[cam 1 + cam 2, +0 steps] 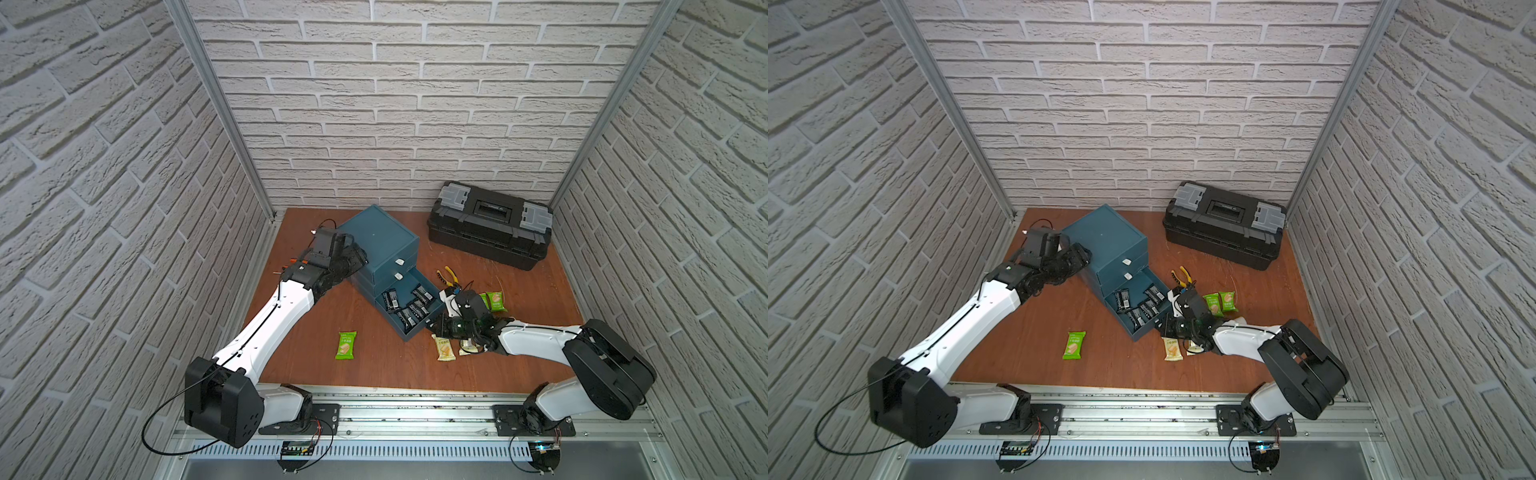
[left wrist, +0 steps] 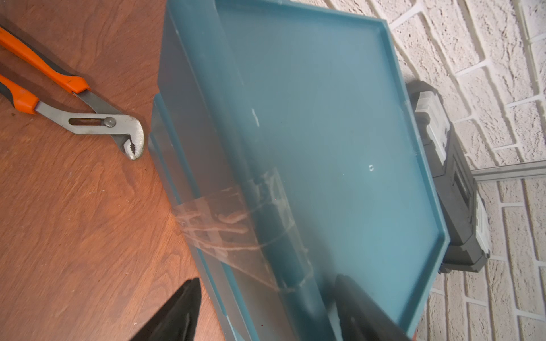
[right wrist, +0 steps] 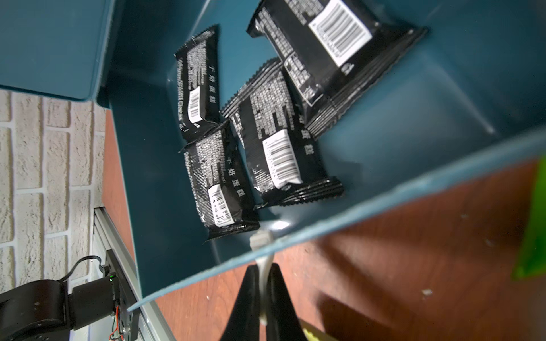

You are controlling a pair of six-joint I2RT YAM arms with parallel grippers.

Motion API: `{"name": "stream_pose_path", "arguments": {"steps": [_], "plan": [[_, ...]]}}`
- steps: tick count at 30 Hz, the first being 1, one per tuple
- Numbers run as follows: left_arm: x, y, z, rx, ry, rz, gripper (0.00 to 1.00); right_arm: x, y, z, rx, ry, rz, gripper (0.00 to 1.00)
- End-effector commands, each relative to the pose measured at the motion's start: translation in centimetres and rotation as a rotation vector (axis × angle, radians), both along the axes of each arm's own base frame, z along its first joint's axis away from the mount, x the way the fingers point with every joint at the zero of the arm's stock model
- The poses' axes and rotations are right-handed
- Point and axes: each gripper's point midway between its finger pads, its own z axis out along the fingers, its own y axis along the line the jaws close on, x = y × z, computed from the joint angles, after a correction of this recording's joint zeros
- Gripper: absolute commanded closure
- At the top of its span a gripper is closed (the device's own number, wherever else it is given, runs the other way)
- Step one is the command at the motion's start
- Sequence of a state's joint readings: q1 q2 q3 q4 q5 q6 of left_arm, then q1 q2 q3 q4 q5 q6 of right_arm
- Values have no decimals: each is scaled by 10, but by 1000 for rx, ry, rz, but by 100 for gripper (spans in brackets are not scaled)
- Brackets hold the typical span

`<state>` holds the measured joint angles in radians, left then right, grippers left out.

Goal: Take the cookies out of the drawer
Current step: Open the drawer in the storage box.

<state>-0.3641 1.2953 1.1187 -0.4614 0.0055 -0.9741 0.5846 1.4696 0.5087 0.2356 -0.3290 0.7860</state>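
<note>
right end effector (image 3: 263,267) is clenched on the drawer's white tab (image 3: 261,239), likely holding the drawer (image 3: 384,141) out so the black cookies (image 3: 277,147) inside can be reached. left end effector (image 2: 267,277) is released, jaws astride the cabinet (image 2: 325,133) edge, seemingly bracing it against that pull. on the counter (image 1: 299,365), a green cookie (image 1: 346,345) lies at 7 o'clock of the drawer and a gold cookie (image 1: 443,348) at 5

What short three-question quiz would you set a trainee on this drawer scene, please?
1. True or false: the bottom drawer of the teal cabinet is shut.
2. Which packets lie inside that drawer: A green, B black, C pale gold?
3. Fill in: the right fingers pinch the drawer's white ____.
Key: 1 false; 2 B, the black packets; 3 tab.
</note>
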Motion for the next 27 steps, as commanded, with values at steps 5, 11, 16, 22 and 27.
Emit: {"name": "stream_pose_path", "arguments": {"steps": [5,11,16,22,27], "plan": [[-10,12,-29,47,92,18,25,2,-4,10,-41,-53,14,81],[-10,11,-29,43,90,19,25,2,-18,36,-140,-142,55,53],[-9,11,-29,40,90,17,25,-5,-37,65,-280,-229,145,46],[-8,9,-30,37,93,13,26,9,-40,86,-469,-308,323,46],[-9,9,-31,39,96,13,26,38,-28,85,-586,-314,444,46]]}}
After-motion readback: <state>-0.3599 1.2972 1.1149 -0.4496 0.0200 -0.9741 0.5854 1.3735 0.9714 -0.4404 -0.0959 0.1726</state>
